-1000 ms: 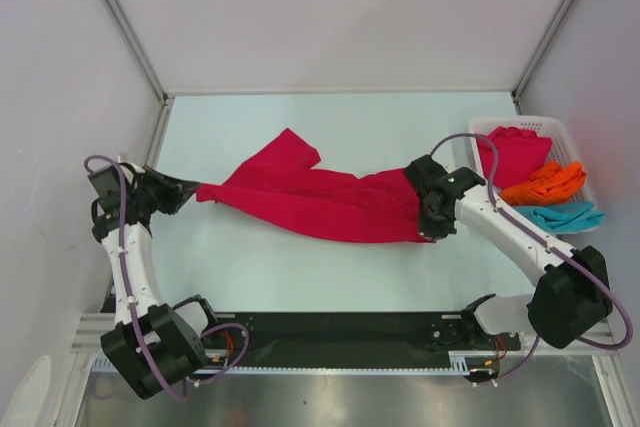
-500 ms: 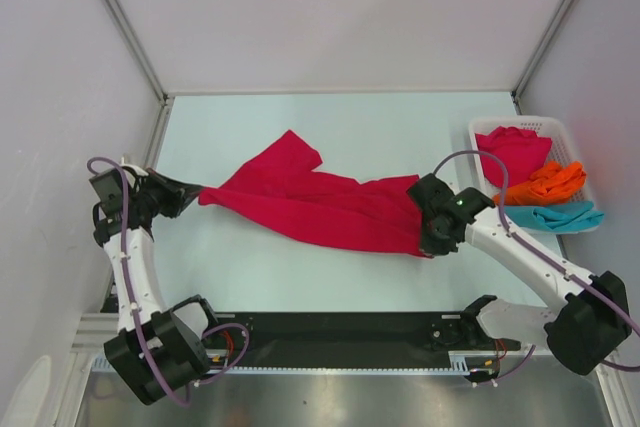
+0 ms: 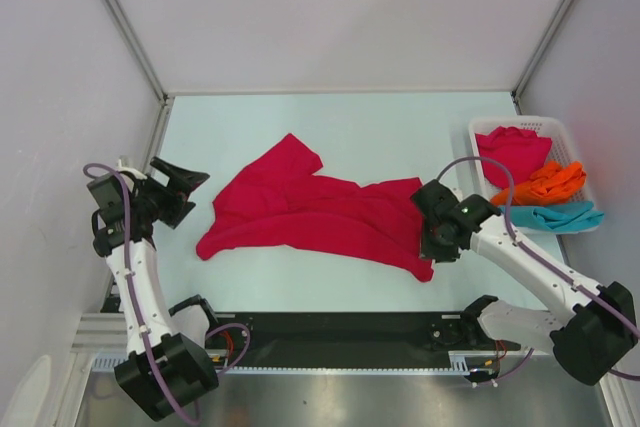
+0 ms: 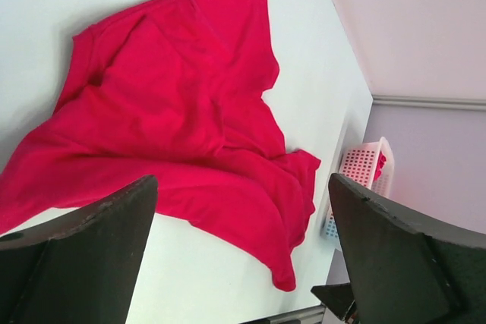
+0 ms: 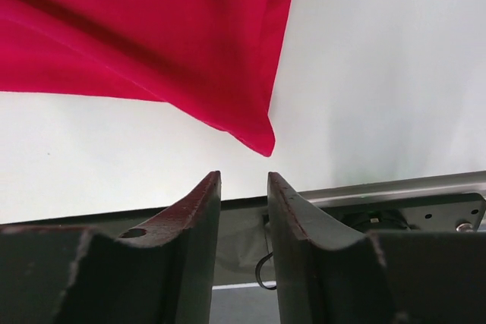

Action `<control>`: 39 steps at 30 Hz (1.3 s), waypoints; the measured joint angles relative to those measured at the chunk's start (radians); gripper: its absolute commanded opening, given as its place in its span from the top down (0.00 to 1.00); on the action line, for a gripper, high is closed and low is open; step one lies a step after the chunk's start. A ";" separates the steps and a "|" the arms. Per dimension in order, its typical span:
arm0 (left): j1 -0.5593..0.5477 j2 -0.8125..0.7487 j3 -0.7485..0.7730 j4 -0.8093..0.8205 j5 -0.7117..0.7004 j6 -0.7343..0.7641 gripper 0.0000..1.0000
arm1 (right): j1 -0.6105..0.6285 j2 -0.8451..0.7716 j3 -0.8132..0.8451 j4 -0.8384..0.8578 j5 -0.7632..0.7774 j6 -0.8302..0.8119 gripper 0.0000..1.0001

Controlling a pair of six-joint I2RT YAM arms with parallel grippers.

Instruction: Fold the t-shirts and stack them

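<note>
One crimson t-shirt lies crumpled and spread on the table, free of both grippers. My left gripper stands wide open just left of its left end, not touching it. In the left wrist view the shirt lies beyond the gripper, which holds nothing. My right gripper hovers at the shirt's near right corner. In the right wrist view the gripper is open by a narrow gap with nothing in it, and the shirt's corner lies just past the tips.
A white slatted basket at the right edge holds another crimson shirt, an orange one and a teal one that hangs over its near rim. The black front rail runs close in front of the right gripper.
Both grippers have let go of the crimson shirt, which was stretched between them and now lies slack on the table. The left jaws opened wide, and the right jaws parted slightly.
</note>
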 measured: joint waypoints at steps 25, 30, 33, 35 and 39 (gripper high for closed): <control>-0.085 0.038 0.079 0.122 0.058 -0.019 0.01 | -0.248 0.657 0.488 0.333 -0.049 -0.259 0.54; -0.085 0.026 0.072 0.124 0.063 -0.019 0.00 | -0.250 0.750 0.527 0.351 -0.057 -0.287 0.54; -0.085 0.027 0.072 0.124 0.064 -0.019 0.00 | -0.252 0.781 0.530 0.351 -0.057 -0.294 0.54; -0.085 0.030 0.072 0.124 0.065 -0.018 0.00 | -0.255 0.800 0.536 0.351 -0.058 -0.298 0.54; -0.085 0.040 0.072 0.124 0.065 -0.018 0.00 | -0.267 0.824 0.539 0.354 -0.058 -0.309 0.54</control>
